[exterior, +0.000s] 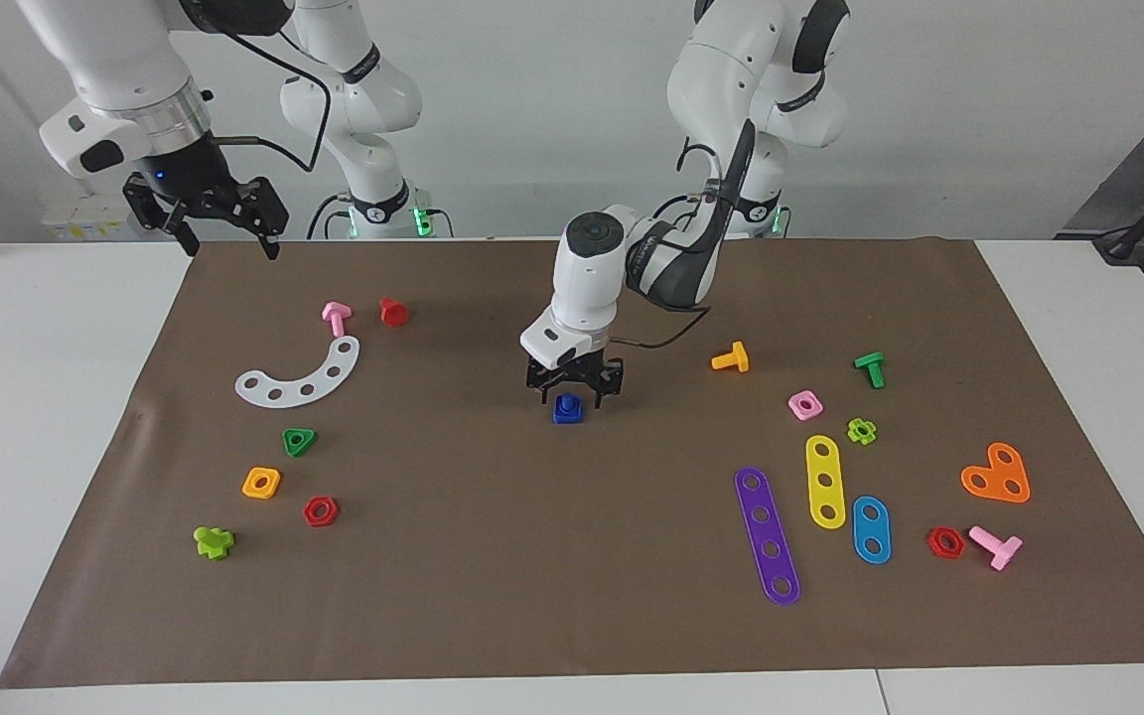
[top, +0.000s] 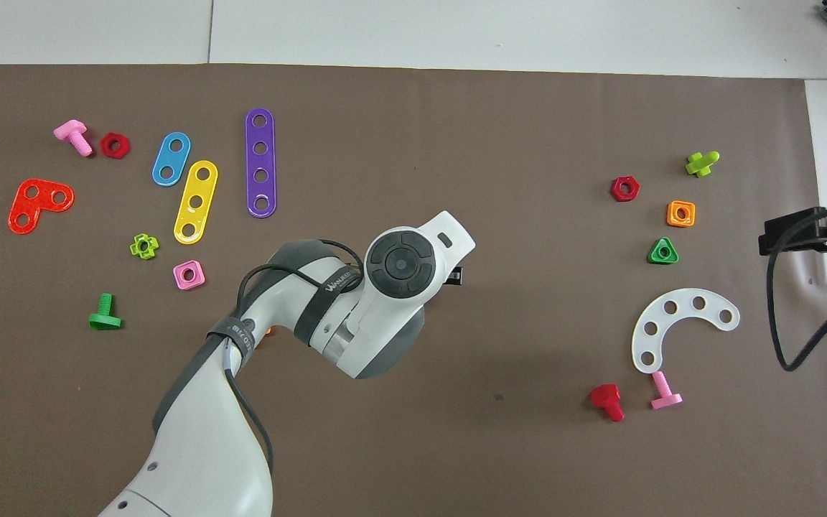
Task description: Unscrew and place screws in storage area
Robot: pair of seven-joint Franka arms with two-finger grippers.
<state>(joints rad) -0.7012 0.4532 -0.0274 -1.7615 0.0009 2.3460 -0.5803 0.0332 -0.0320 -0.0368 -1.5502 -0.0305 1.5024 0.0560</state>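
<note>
Left tool: fingers spread, straddling blue screw mid-mat | Right tool: released, waiting over the counter's edge

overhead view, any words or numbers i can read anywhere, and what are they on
Left arm: white lettering on two black cable straps, too blurred to read with certainty.
Toy parts and brown mat: no text.
Facing view: no readable text.
</note>
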